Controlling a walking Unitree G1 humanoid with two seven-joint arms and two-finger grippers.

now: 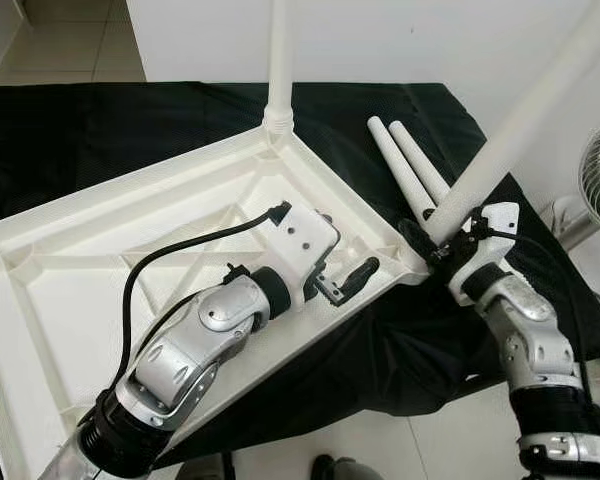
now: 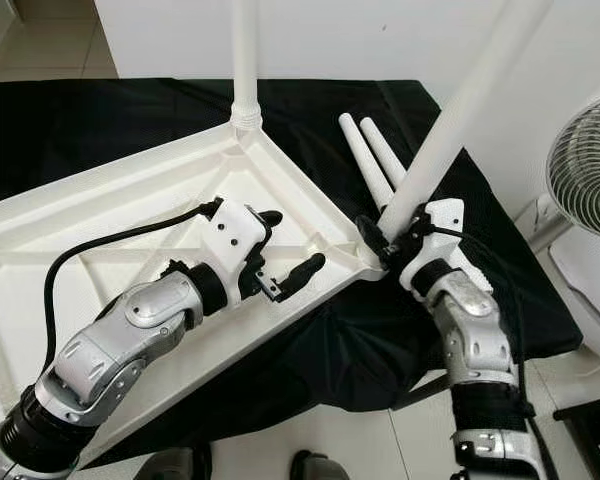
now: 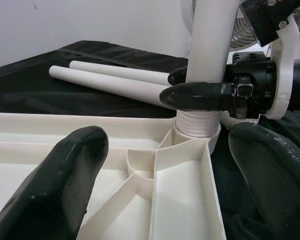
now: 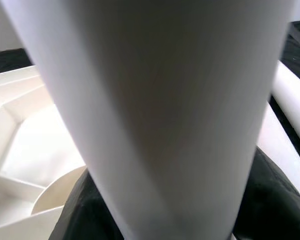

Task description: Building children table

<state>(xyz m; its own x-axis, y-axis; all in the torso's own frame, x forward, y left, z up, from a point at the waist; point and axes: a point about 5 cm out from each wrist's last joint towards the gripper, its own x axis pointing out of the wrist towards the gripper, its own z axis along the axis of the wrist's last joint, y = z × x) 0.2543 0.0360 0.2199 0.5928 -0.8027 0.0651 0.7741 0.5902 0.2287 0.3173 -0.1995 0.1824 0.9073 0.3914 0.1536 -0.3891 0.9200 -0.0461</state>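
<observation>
The white table top [image 1: 100, 270] lies upside down on a black cloth. One white leg [image 1: 278, 60] stands upright in its far corner. My right gripper [image 2: 385, 238] is shut on a second leg [image 2: 460, 110], which leans to the right with its threaded end in the near right corner socket [image 3: 196, 127]. Up close the right fingers show on either side of the held leg [image 4: 155, 100]. My left gripper [image 2: 285, 245] is open over the rim just left of that corner, with its fingertips [image 3: 55, 185] on either side of the ribbed underside and nothing between them.
Two loose white legs [image 1: 405, 160] lie side by side on the black cloth [image 1: 130, 120] behind the right corner. A fan [image 2: 590, 150] stands on the floor at the right. Pale floor tiles [image 1: 360, 440] run along the near edge.
</observation>
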